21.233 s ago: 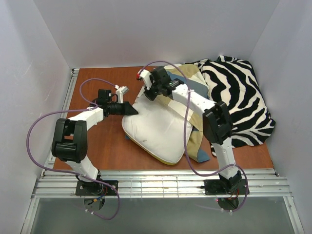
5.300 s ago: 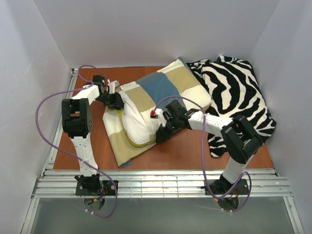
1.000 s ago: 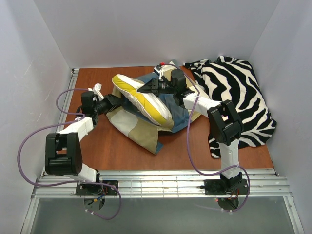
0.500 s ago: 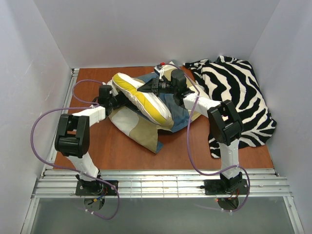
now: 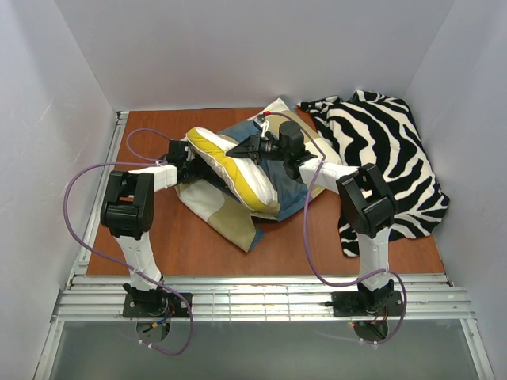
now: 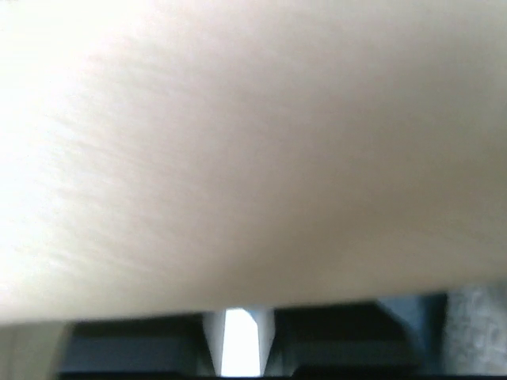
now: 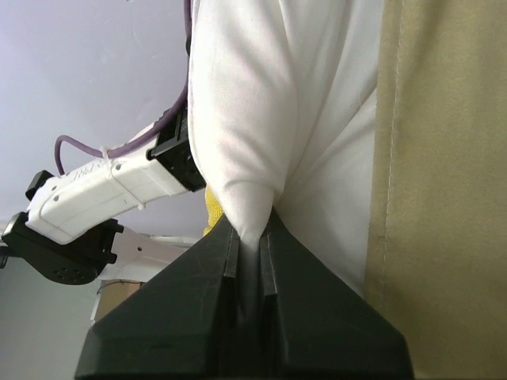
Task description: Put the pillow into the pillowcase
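Note:
The pillow (image 5: pixel 231 168), white with a yellow underside, lies tilted on its edge on the crumpled blue, tan and cream pillowcase (image 5: pixel 215 204). My right gripper (image 5: pixel 242 147) is shut on a pinch of the pillow's white cloth; the right wrist view shows the jaws (image 7: pixel 249 237) clamped on a white fold (image 7: pixel 269 103), with tan pillowcase cloth (image 7: pixel 444 158) to the right. My left gripper (image 5: pixel 190 163) presses against the pillow's left end at the pillowcase edge. In the left wrist view blurred cream cloth (image 6: pixel 253 142) fills the frame, and a pale strip sits between the nearly closed jaws (image 6: pixel 238 321).
A black-and-white zebra-striped cloth (image 5: pixel 388 158) is heaped at the back right. The brown table (image 5: pixel 150 229) is boxed in by white walls on three sides. My left arm (image 7: pixel 103 190) shows in the right wrist view, just beyond the pillow.
My left gripper has moved right, up against the pillow's left end. The pillow and pillowcase have shifted a little toward the front. The right gripper keeps its hold.

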Controlling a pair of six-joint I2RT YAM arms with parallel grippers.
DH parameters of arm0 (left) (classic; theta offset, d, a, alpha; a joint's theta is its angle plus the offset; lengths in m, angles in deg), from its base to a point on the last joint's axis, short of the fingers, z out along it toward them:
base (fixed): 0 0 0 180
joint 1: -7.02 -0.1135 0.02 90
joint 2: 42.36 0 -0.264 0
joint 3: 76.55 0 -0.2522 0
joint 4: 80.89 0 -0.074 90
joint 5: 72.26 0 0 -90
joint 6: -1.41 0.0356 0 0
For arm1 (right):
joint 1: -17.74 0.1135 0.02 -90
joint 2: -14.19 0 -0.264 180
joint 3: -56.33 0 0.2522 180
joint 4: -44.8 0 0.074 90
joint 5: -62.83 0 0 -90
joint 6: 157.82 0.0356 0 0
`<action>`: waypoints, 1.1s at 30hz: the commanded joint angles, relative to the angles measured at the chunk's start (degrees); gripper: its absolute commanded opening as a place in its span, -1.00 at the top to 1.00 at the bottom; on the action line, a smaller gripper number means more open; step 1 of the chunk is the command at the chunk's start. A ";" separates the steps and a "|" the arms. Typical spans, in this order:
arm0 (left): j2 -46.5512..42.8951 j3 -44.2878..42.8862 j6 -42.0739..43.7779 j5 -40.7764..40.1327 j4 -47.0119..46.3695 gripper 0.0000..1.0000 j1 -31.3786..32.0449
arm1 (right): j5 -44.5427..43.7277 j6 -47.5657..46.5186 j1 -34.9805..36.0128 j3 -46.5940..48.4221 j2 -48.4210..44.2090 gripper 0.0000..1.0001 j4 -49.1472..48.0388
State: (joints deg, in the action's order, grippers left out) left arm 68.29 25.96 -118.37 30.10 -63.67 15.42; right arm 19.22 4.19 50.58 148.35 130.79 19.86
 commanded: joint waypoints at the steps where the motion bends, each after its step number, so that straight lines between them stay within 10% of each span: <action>1: -1.66 -1.75 2.71 -1.57 6.81 0.90 -4.43 | 1.16 -0.71 -1.46 -0.82 -5.85 0.97 -7.18; 19: -24.95 0.88 11.94 17.07 13.41 1.00 -15.08 | -16.50 -52.30 -0.94 4.44 1.61 0.97 30.60; 33: -21.00 -8.17 6.93 23.13 6.56 1.00 -18.95 | -16.06 -78.85 5.92 12.78 12.06 0.97 60.20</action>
State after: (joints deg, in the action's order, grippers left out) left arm 48.33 23.38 -110.00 52.37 -48.65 -0.12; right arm 8.79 -64.16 57.58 160.89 137.93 60.50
